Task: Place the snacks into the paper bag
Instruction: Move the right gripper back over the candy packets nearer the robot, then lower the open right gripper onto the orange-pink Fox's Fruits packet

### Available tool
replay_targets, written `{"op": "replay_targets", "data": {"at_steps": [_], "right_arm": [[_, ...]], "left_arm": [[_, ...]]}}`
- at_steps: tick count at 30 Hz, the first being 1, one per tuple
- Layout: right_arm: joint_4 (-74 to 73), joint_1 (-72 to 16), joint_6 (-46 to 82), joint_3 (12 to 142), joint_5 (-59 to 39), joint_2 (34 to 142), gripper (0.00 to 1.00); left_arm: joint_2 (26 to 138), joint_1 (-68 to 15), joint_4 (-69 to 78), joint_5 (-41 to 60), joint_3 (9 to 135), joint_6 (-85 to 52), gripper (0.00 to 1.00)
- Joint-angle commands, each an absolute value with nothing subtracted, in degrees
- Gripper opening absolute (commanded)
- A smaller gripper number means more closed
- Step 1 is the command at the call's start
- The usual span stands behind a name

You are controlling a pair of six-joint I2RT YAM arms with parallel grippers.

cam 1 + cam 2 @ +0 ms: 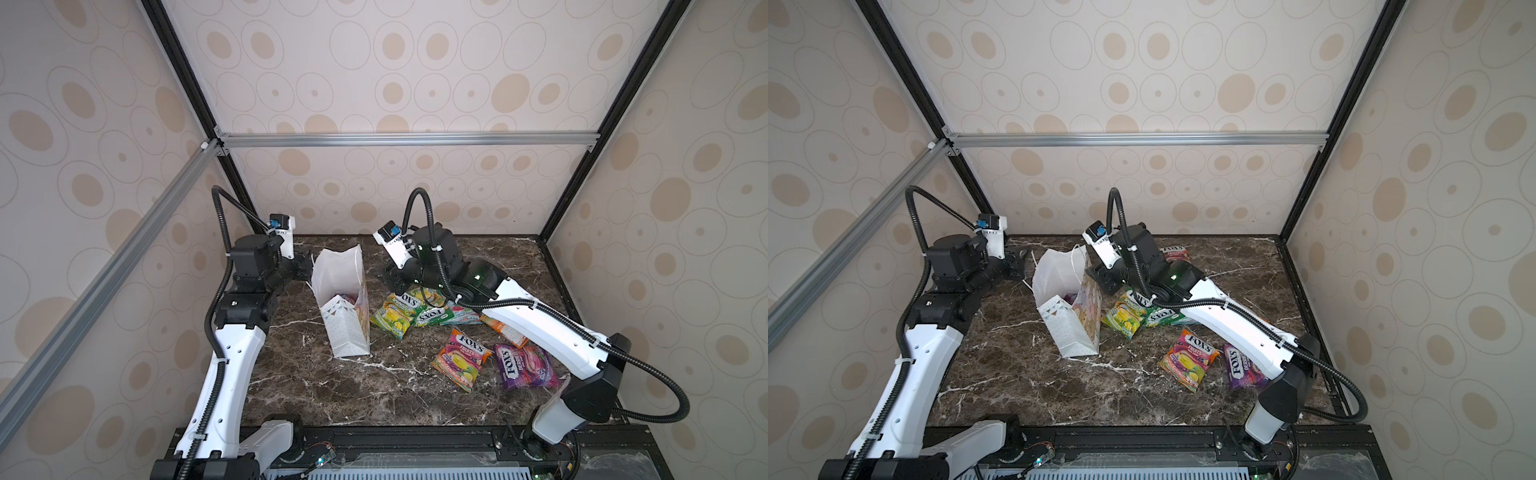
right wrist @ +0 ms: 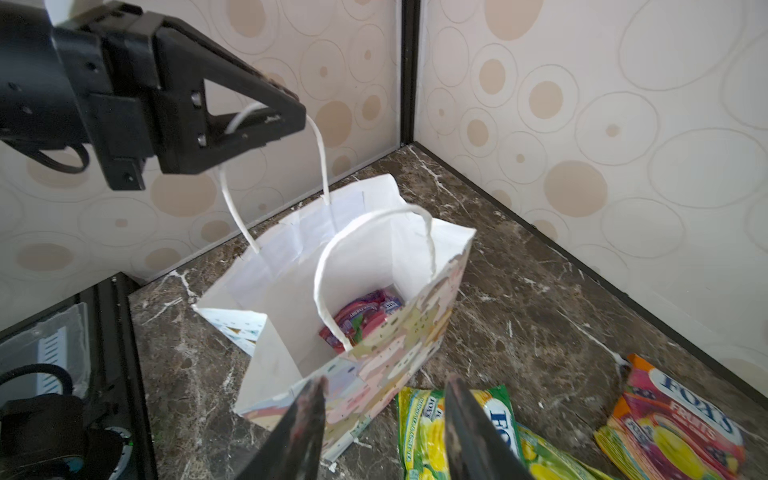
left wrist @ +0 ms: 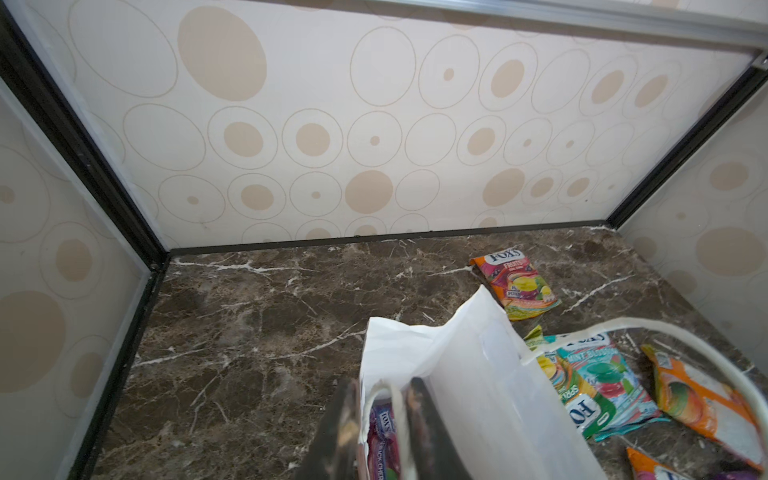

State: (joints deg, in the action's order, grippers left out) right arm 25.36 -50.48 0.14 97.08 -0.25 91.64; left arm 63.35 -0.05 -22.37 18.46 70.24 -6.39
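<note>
A dark marble table (image 1: 332, 395) sits between walls papered with beige ovals.

In both top views the bag (image 1: 347, 332) (image 1: 1069, 332) stands upright and open. The left gripper (image 1: 305, 266) is at the bag's far left rim; the right gripper (image 1: 388, 280) hangs just right of its mouth. The loose snacks lie right of the bag. A yellow-green pouch (image 1: 395, 313) is nearest, with a teal pouch (image 1: 440, 316) touching it. An orange pouch (image 1: 505, 330) is half hidden under the right arm (image 1: 540, 332). A pink pouch (image 1: 461, 359) and a purple pouch (image 1: 525, 365) lie farther out. In a top view a far pouch (image 1: 1175, 252) shows behind that arm.

In the left wrist view the left gripper's fingers (image 3: 345, 419) are almost closed, pinching a handle (image 3: 392, 407) at the bag's rim. The bag's white wall covers part of the yellow-green pouch.

In the right wrist view the right gripper (image 2: 386, 380) stands wide apart and empty over the bag's near edge. The left gripper (image 2: 291, 118) holds its handle up taut above the bag. An inner pouch (image 2: 361, 316) lies on the bag's bottom. The slack second handle (image 2: 328, 266) arches across in front of it.
</note>
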Motion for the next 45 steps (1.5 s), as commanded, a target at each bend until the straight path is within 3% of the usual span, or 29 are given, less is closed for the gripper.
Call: {"op": "replay_targets", "data": {"at_steps": [1,5,10,27,35,45], "right_arm": [[24.6,-50.19,-1.19,92.49,10.81,85.96,0.52],[25.91,-48.88,0.18,86.35,13.6,80.91,0.55],[29.44,-46.79,7.01,76.74,15.29,75.68,0.57],[51.87,-43.85,34.02,58.37,21.58,61.3,0.62],[53.76,-41.02,47.28,46.89,23.3,52.47,0.62],[47.37,-33.42,48.76,40.76,18.87,50.42,0.63]], "left_arm": [[63.3,0.09,-23.94,20.26,72.8,-5.25,0.12],[62.71,0.09,-21.67,22.23,72.34,-5.02,0.03],[61.67,0.07,-19.91,22.64,71.02,-4.48,0.0],[60.11,0.35,-15.27,22.04,65.92,-5.86,0.0],[62.06,1.45,-15.63,25.07,66.14,-6.17,0.0],[61.97,2.96,-15.0,25.3,65.43,-6.02,0.0]]}}
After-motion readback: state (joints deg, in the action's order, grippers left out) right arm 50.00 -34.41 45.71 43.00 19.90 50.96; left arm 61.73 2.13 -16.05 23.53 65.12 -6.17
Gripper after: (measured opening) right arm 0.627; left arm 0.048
